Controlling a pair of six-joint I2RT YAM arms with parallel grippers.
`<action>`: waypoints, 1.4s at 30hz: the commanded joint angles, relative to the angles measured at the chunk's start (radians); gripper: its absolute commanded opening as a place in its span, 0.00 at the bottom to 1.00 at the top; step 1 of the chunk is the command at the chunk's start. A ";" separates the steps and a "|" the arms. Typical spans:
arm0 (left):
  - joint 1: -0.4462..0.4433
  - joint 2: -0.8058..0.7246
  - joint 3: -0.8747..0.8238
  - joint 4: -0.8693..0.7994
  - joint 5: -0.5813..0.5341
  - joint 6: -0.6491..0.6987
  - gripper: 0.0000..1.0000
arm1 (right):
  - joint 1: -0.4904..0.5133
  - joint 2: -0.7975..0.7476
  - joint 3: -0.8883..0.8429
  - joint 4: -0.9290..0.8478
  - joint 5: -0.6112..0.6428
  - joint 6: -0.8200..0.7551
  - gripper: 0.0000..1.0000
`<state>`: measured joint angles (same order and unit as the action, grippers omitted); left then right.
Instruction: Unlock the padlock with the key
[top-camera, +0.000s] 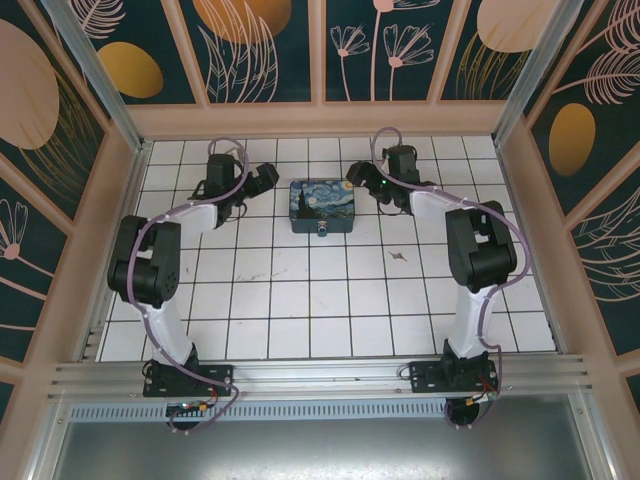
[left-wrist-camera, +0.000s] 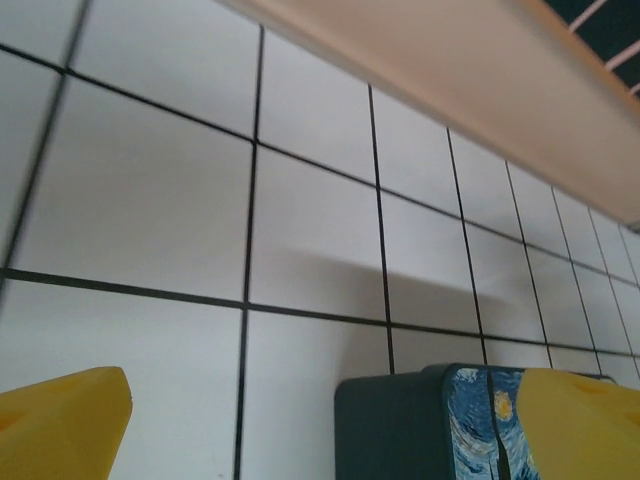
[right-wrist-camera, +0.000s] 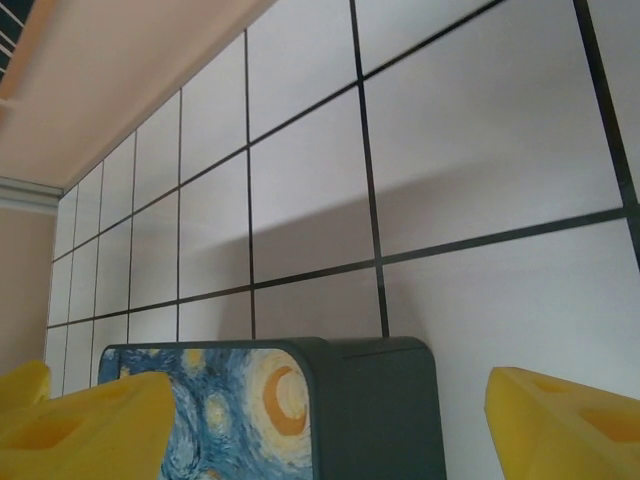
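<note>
**Top external view.** A tiled table (top-camera: 300, 300) carries a box (top-camera: 322, 203) printed with a swirling blue-and-yellow night sky, lying towards the far side between the two arms. The padlock (top-camera: 323, 230) – a tiny bluish-silver speck – sits against the near edge of the box; whether it hangs from the box or lies on the tile cannot be told. The key (top-camera: 400, 257), a small grey sliver, lies on a tile to the right of the box and nearer the arm bases, well apart from the padlock. The left gripper (top-camera: 267, 178) is near the far left corner of the box, and the right gripper (top-camera: 354, 172) near its far right corner.

**Left wrist view.** The left gripper (left-wrist-camera: 320, 430) stands wide, its yellow fingers (left-wrist-camera: 60, 425) at the two lower corners of the view. The dark side and printed top of the box (left-wrist-camera: 410, 420) show between them, nearer the right-hand one.

**Right wrist view.** The right gripper (right-wrist-camera: 330, 430) is also spread apart – its fingers (right-wrist-camera: 565, 425) flank a rounded corner of the box (right-wrist-camera: 370, 410) with nothing held.
</note>
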<state>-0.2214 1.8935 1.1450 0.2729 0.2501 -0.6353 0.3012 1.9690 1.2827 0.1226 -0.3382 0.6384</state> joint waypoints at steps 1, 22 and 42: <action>-0.040 0.033 0.059 -0.037 0.047 -0.010 0.99 | 0.021 0.012 0.025 0.019 0.001 0.037 0.80; -0.155 -0.078 -0.196 0.162 0.106 -0.160 0.90 | 0.239 -0.104 -0.134 0.071 0.073 0.105 0.55; -0.171 -0.518 -0.365 0.065 -0.158 -0.123 0.99 | 0.123 -0.498 -0.385 -0.266 0.318 -0.157 0.74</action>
<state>-0.3901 1.4334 0.7944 0.3504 0.1524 -0.7536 0.4648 1.4780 0.9401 -0.0097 -0.0509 0.6018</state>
